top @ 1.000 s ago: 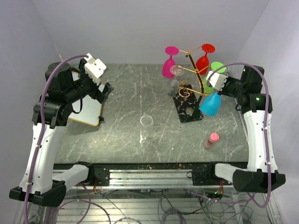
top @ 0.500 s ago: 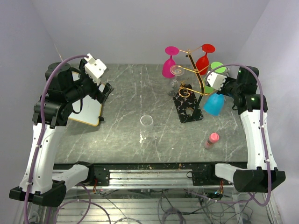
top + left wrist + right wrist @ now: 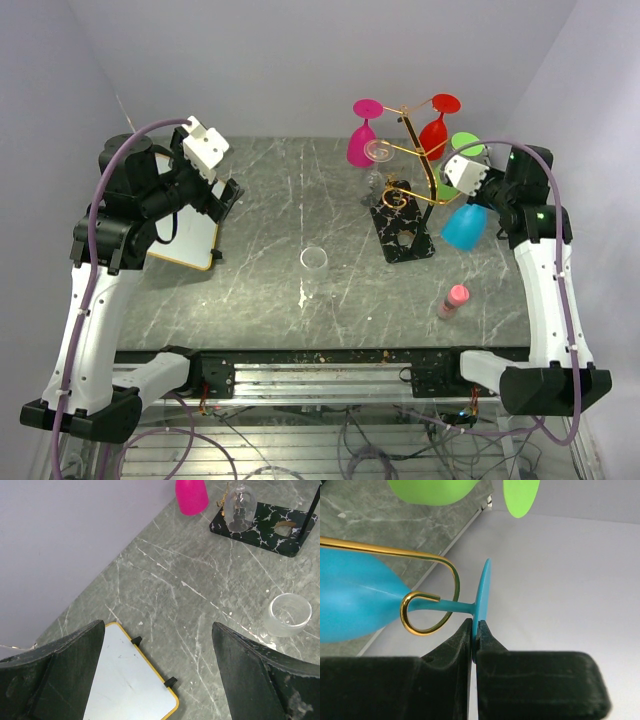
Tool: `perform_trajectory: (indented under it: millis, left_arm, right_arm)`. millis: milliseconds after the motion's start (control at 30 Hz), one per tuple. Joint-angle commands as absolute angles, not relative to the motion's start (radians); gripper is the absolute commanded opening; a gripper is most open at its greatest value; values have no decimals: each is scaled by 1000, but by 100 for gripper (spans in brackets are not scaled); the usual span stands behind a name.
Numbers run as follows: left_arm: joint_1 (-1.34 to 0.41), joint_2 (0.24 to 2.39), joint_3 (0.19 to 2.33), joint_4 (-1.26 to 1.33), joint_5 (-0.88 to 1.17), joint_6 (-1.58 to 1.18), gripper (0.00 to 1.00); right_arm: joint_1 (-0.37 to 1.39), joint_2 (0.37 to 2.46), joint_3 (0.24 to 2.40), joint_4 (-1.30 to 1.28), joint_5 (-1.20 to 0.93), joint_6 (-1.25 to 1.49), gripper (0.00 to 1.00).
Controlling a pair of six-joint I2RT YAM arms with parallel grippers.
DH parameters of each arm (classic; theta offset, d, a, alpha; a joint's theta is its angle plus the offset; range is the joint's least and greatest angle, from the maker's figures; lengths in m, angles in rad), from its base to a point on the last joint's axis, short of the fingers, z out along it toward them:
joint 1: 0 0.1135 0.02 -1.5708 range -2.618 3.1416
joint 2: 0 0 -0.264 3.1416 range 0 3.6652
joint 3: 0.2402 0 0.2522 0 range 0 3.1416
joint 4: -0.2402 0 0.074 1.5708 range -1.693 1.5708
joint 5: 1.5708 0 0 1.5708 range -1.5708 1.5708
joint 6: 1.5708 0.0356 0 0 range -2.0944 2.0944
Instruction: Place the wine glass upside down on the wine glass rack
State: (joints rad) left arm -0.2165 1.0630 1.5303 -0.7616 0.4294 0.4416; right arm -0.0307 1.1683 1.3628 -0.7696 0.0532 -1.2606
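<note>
The bench (image 3: 280,200) is grey-green stone with thin white veins. The wine glass rack (image 3: 400,240) is gold wire on a black base marbled white. There are 4 coloured glasses: the wine glass (image 3: 464,227) is turquoise blue, and the others are magenta (image 3: 361,145), red (image 3: 433,135) and lime green (image 3: 464,144). The board (image 3: 190,232) is white, rimmed yellow. The small bottle (image 3: 453,300) is pink. Both arms are white and black, with purple cables (image 3: 90,250).

I'm seeing a clear cup (image 3: 314,258) sitting mid-worktop (image 3: 260,200). From it, a yellow-edged white board (image 3: 192,240) is lying at nine o'clock, and a small pink bottle (image 3: 454,299) is sitting at four o'clock.
</note>
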Motion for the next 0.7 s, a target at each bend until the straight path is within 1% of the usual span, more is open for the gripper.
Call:
perform_trajectory:
  millis: [0,167,533,667]
  left_arm:
    - [-207,1055,1532,-757,455,456,98]
    - [-207,1050,1522,-752,458,455,98]
    - [-207,1043,1507,-754,452,466,99]
    - [-207,1039,1486,-749,450,472,99]
  right_arm:
    - [-23,1123,1358,-782,72,-1229,0]
    - [-23,1106,1355,-813,51,-1217,2]
    - [-22,1080,1315,-827,50,-1200,8]
    - [-22,1072,1308,-834,48,-1195,12]
